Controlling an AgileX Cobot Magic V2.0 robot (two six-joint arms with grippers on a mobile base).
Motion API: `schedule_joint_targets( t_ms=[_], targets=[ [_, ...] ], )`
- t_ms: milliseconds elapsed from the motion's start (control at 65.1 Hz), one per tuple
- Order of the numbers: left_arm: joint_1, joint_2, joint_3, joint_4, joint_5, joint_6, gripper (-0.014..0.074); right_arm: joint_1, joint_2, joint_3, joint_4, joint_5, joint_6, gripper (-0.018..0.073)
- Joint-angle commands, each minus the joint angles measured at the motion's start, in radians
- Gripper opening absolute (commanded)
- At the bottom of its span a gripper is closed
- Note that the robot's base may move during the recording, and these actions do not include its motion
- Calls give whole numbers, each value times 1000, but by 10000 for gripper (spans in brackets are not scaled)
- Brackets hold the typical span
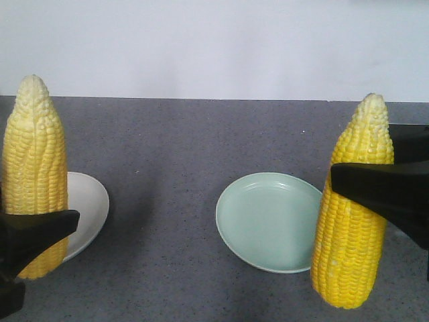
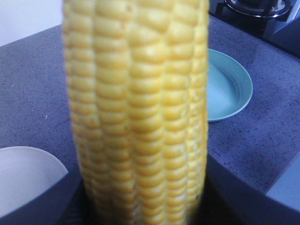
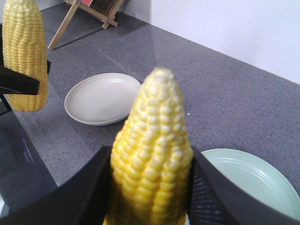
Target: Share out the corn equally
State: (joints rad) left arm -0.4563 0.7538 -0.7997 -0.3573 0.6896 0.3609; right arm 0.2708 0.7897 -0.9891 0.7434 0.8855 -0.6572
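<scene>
Both arms are mid-carry, each holding one cob upright above the grey countertop (image 1: 174, 201). At the left edge of the front view the left gripper (image 1: 27, 248) is clenched around the lower part of the left corn cob (image 1: 33, 174), pale tip up, and that cob hangs in front of the white plate (image 1: 87, 201), whose rim peeks out beside it. At the right edge the right gripper (image 1: 385, 191) is clamped on the middle of the right corn cob (image 1: 354, 221), which overlaps the right rim of the green plate (image 1: 268, 221) lying in the lower centre of the frame. Both plates show bare, so no corn has been set down yet; I take the step in hand to be the delivery of one cob to each plate. The next move, as I judge it, calls for each arm to bring its cob over the middle of its own plate, tip it from upright toward lying flat, lower it to the dish, and only then let go, since a cob released upright would likely topple and roll off the shallow rim
</scene>
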Motion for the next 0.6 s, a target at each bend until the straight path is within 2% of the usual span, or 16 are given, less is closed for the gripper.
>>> schedule_joint_targets(
  t_ms=[0,584],
  targets=[
    [-4,-4,-22,-27,-63,2,278,-7,-4,-24,33,-54,-8,225],
    [-4,-4,-22,-27,-63,2,278,-7,-4,-24,33,-54,-8,225]
  ],
)
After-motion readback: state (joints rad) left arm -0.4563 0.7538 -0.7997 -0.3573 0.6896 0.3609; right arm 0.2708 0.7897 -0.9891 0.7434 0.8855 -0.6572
